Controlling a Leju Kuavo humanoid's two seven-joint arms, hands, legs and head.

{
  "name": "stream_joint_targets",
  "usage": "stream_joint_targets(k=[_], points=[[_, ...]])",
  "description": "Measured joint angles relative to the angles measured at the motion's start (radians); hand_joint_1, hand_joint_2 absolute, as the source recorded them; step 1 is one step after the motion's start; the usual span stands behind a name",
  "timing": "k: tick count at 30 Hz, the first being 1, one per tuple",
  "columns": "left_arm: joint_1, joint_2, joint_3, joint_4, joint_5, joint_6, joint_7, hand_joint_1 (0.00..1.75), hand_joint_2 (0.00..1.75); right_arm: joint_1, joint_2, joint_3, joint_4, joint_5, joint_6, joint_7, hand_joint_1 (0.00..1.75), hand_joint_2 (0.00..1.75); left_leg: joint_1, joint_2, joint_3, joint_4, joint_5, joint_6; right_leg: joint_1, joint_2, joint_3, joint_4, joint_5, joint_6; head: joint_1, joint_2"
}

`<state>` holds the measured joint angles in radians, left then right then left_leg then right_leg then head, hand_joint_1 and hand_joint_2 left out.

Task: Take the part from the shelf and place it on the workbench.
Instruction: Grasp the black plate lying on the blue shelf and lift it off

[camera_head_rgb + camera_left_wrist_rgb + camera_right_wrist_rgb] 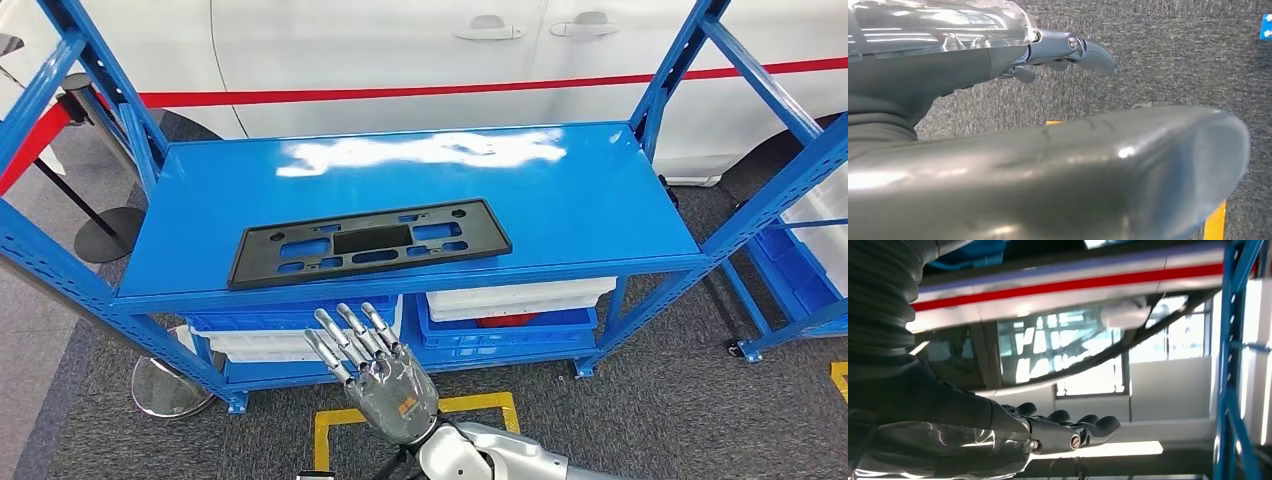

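Observation:
The part (370,243) is a flat black plate with several cut-outs. It lies on the top board of the blue shelf (560,190), near the front edge and left of the middle. My right hand (375,370) hovers in front of the shelf, below its front edge, with straight, spread fingers (1068,432) pointing at the part and nothing in them. It is a short way from the part and does not touch it. My left hand (1063,50) hangs over grey carpet, holding nothing, its fingers stretched out and its thumb (1098,170) large in the foreground.
A white car (400,50) behind a red barrier belt stands right behind the shelf. Blue and white bins (510,305) sit on the lower level. A second blue rack (800,250) stands at the right, stanchion bases (105,235) at the left, and yellow floor marking (330,420) lies under my hand.

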<state>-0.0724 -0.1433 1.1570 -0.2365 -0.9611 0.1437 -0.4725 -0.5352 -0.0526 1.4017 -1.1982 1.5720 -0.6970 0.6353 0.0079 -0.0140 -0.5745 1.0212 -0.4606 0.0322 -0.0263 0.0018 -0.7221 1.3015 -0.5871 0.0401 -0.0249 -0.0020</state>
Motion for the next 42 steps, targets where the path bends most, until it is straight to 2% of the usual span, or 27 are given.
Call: stream_joint_targets(k=[1,2,3,5,7,9,11,12,14,15,16,17,19,21,25,26,27,29,30,31,32,34,35,36,38,40,42], points=[[0.001,0.001,0.000,0.000,-0.003,-0.001,0.002,0.00,0.00,0.000,0.005,0.007,0.023,0.000,0.000,-0.021,0.00,1.75,-0.006,0.000,0.002,0.000,-0.002,0.003,0.005,0.000,-0.009,0.010,0.011,-0.007,0.000,0.000],[0.001,0.001,0.000,0.000,-0.006,-0.001,0.004,0.00,0.00,0.000,0.012,0.012,0.047,-0.001,0.000,-0.041,0.00,1.75,-0.012,-0.001,0.006,0.000,-0.004,0.006,0.012,0.000,0.002,-0.020,0.040,-0.017,0.000,0.000],[0.001,0.002,-0.001,0.000,-0.009,-0.003,0.005,0.00,0.00,0.000,0.020,0.015,0.070,-0.001,0.000,-0.060,0.00,1.75,-0.017,-0.001,0.010,0.000,-0.006,0.008,0.020,0.001,0.030,-0.085,0.081,-0.031,0.000,0.000],[0.001,0.002,-0.003,0.002,-0.016,-0.007,0.007,0.00,0.00,0.000,0.039,0.018,0.114,-0.001,0.000,-0.096,0.00,1.75,-0.026,-0.002,0.016,0.000,-0.010,0.009,0.034,-0.001,0.090,-0.213,0.132,-0.059,-0.003,0.000],[0.000,0.002,-0.006,0.003,-0.021,-0.011,0.007,0.00,0.00,0.004,0.056,0.018,0.156,-0.002,0.000,-0.125,0.00,1.75,-0.026,-0.001,0.016,0.000,-0.013,0.004,0.042,-0.004,0.111,-0.263,0.140,-0.072,-0.006,0.000],[-0.001,0.004,-0.007,0.003,-0.022,-0.012,0.006,0.00,0.00,0.012,0.070,0.015,0.191,-0.002,0.000,-0.140,0.00,1.75,-0.024,0.001,0.016,-0.002,-0.015,-0.004,0.040,-0.004,0.116,-0.277,0.146,-0.070,-0.006,0.000],[-0.001,0.006,-0.007,0.003,-0.023,-0.012,0.006,0.00,0.00,0.019,0.083,0.012,0.216,-0.002,0.000,-0.144,0.00,1.75,-0.024,0.003,0.009,0.023,-0.036,-0.016,0.030,-0.006,0.129,-0.297,0.153,-0.069,-0.008,0.000],[0.000,0.007,-0.007,0.003,-0.023,-0.013,0.006,0.00,0.00,0.022,0.090,0.010,0.224,-0.002,-0.001,-0.144,0.00,1.75,-0.021,0.004,-0.009,0.065,-0.061,-0.025,0.024,-0.008,0.134,-0.304,0.156,-0.069,-0.009,0.000],[0.001,0.008,-0.007,0.003,-0.020,-0.029,0.006,0.00,0.00,0.025,0.098,0.009,0.235,-0.002,-0.001,-0.144,0.00,1.75,-0.009,0.005,-0.070,0.190,-0.119,-0.042,0.021,-0.010,0.136,-0.307,0.156,-0.069,-0.010,0.000],[0.002,0.009,-0.007,0.003,-0.017,-0.041,0.006,0.00,0.00,0.027,0.100,0.006,0.238,-0.002,-0.001,-0.145,0.00,1.75,-0.002,0.006,-0.098,0.243,-0.136,-0.049,0.019,-0.010,0.135,-0.306,0.155,-0.068,-0.010,0.000],[0.003,0.011,-0.007,0.003,-0.014,-0.053,0.006,0.00,0.00,0.028,0.101,0.002,0.241,-0.002,-0.001,-0.148,0.00,1.75,0.006,0.007,-0.111,0.264,-0.134,-0.057,0.016,-0.010,0.135,-0.305,0.154,-0.066,-0.010,0.000],[0.005,0.012,-0.007,0.003,-0.010,-0.063,0.007,0.00,0.00,0.028,0.103,-0.004,0.243,-0.002,-0.001,-0.153,0.00,1.75,0.013,0.007,-0.105,0.247,-0.112,-0.065,0.012,-0.009,0.135,-0.302,0.152,-0.061,-0.010,0.000],[0.005,0.015,-0.007,0.003,-0.007,-0.078,0.010,0.00,0.00,0.028,0.108,-0.024,0.245,-0.002,-0.001,-0.167,0.00,1.75,0.026,0.010,-0.045,0.121,-0.045,-0.079,0.002,-0.007,0.135,-0.291,0.143,-0.046,-0.011,0.000],[0.004,0.015,-0.007,0.004,-0.007,-0.089,0.012,0.00,0.00,0.027,0.113,-0.051,0.244,-0.002,-0.001,-0.182,0.00,1.75,0.027,0.006,0.003,0.021,-0.018,-0.074,0.001,-0.005,0.133,-0.279,0.132,-0.027,-0.011,0.000],[0.007,0.018,-0.006,0.005,-0.011,-0.098,0.013,0.00,0.00,0.029,0.117,-0.123,0.226,-0.002,-0.002,-0.222,0.00,1.75,0.023,0.001,0.012,0.005,-0.020,-0.032,0.001,-0.002,0.134,-0.266,0.136,0.000,-0.008,0.000],[0.007,0.020,-0.005,0.005,-0.011,-0.099,0.013,0.00,0.00,0.029,0.117,-0.144,0.218,-0.002,-0.002,-0.235,0.00,1.75,0.022,0.001,0.017,0.004,-0.020,-0.024,-0.001,-0.002,0.124,-0.244,0.125,0.004,-0.008,0.000],[0.007,0.021,-0.005,0.005,-0.012,-0.100,0.013,0.00,0.00,0.031,0.117,-0.165,0.210,-0.002,-0.002,-0.249,0.00,1.75,0.021,0.001,0.021,0.003,-0.020,-0.018,-0.002,-0.003,0.104,-0.205,0.103,0.005,-0.007,0.000],[0.008,0.023,-0.004,0.005,-0.012,-0.101,0.014,0.00,0.00,0.039,0.117,-0.207,0.194,-0.002,-0.002,-0.266,0.00,1.75,0.015,0.002,0.025,0.002,-0.024,-0.009,0.001,-0.003,0.033,-0.078,0.046,0.006,-0.006,0.000],[0.008,0.024,-0.003,0.005,-0.013,-0.101,0.015,0.00,0.00,0.045,0.116,-0.230,0.187,-0.002,-0.002,-0.272,0.00,1.75,0.012,0.002,0.027,0.003,-0.028,-0.006,0.003,-0.003,-0.004,-0.020,0.027,0.004,-0.006,0.000],[0.009,0.025,-0.001,0.005,-0.014,-0.101,0.016,0.00,0.00,0.053,0.115,-0.252,0.181,-0.002,-0.002,-0.280,0.00,1.75,0.008,0.001,0.031,0.003,-0.032,-0.003,0.006,-0.003,-0.028,0.011,0.025,0.000,-0.006,0.000],[0.011,0.026,0.000,0.005,-0.015,-0.101,0.018,0.00,0.00,0.060,0.114,-0.275,0.174,-0.002,-0.002,-0.288,0.00,1.75,0.005,0.000,0.038,0.003,-0.037,-0.002,0.010,-0.002,-0.035,0.006,0.043,-0.007,-0.006,0.000],[0.012,0.028,0.002,0.005,-0.018,-0.101,0.021,0.00,0.00,0.069,0.113,-0.319,0.161,-0.002,-0.002,-0.308,0.00,1.75,-0.002,-0.003,0.056,0.002,-0.051,-0.002,0.022,-0.002,0.004,-0.109,0.125,-0.029,-0.005,0.000],[0.012,0.028,0.003,0.005,-0.020,-0.101,0.022,0.00,0.00,0.072,0.113,-0.341,0.155,-0.002,-0.002,-0.318,0.00,1.75,-0.005,-0.003,0.065,0.001,-0.058,-0.003,0.029,-0.002,0.029,-0.171,0.155,-0.042,-0.008,0.000],[0.012,0.028,0.003,0.006,-0.023,-0.102,0.023,0.00,0.00,0.075,0.113,-0.363,0.151,-0.002,-0.002,-0.327,0.00,1.75,-0.005,-0.003,0.070,-0.001,-0.064,-0.006,0.036,-0.002,0.048,-0.222,0.169,-0.053,-0.009,0.000],[0.011,0.030,0.003,0.008,-0.028,-0.103,0.025,0.00,0.00,0.083,0.112,-0.406,0.147,-0.002,-0.002,-0.344,0.00,1.75,-0.004,-0.003,0.079,-0.006,-0.068,-0.017,0.044,-0.002,0.064,-0.261,0.167,-0.068,-0.012,0.000],[0.010,0.034,0.003,0.008,-0.032,-0.104,0.026,0.00,0.00,0.091,0.111,-0.445,0.145,-0.002,-0.002,-0.358,0.00,1.75,-0.005,-0.001,0.091,-0.004,-0.067,-0.028,0.039,-0.002,0.086,-0.282,0.173,-0.075,-0.010,0.000],[0.009,0.038,0.003,0.008,-0.035,-0.104,0.025,0.00,0.00,0.093,0.112,-0.476,0.147,-0.002,-0.003,-0.369,0.00,1.75,-0.005,0.002,0.072,0.054,-0.077,-0.034,0.030,-0.003,0.115,-0.299,0.169,-0.079,-0.012,0.000]])
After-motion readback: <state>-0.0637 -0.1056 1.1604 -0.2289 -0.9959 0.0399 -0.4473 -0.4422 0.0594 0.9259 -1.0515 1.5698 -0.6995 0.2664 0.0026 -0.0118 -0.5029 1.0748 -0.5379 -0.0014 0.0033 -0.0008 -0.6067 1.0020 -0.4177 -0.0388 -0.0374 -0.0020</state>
